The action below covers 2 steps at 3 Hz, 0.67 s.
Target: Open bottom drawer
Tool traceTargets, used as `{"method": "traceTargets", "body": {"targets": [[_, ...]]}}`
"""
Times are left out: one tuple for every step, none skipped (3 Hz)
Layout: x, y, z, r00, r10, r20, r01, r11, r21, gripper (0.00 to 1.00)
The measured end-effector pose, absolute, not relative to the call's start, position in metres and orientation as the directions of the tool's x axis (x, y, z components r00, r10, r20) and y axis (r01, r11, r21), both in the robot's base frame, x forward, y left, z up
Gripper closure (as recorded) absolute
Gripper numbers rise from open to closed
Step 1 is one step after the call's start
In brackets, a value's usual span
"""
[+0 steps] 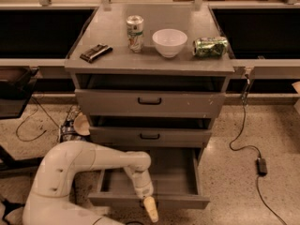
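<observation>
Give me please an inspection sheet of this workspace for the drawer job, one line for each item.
Surface: grey cabinet top, carrying four things.
Job's things: bottom drawer is pulled out, well ahead of the middle drawer and the top drawer.
Clutter: flat black object at the left, upright can, white bowl, green can lying on its side; all on the top.
Grippers: hand is at the middle of the bottom drawer's front, on the white arm that comes from the lower left.
Cables: black cable with adapter on the floor at the right; loose cables at the left.
Surroundings: speckled floor.
</observation>
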<state>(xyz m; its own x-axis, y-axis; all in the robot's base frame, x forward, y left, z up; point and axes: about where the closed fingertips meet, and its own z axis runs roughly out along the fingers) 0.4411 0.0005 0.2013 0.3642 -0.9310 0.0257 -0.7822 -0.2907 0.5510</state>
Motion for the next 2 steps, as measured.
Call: {"method": "traceTargets", "body": {"targets": [[0.4403,0.0014,0.2034,0.38,-0.925,0.03,-0.766,-0.296,0.571,0.0],[0.4394,0.0054,0.2057,0.404,-0.914,0.036,-0.744,-0.305,0.595,0.0]]}}
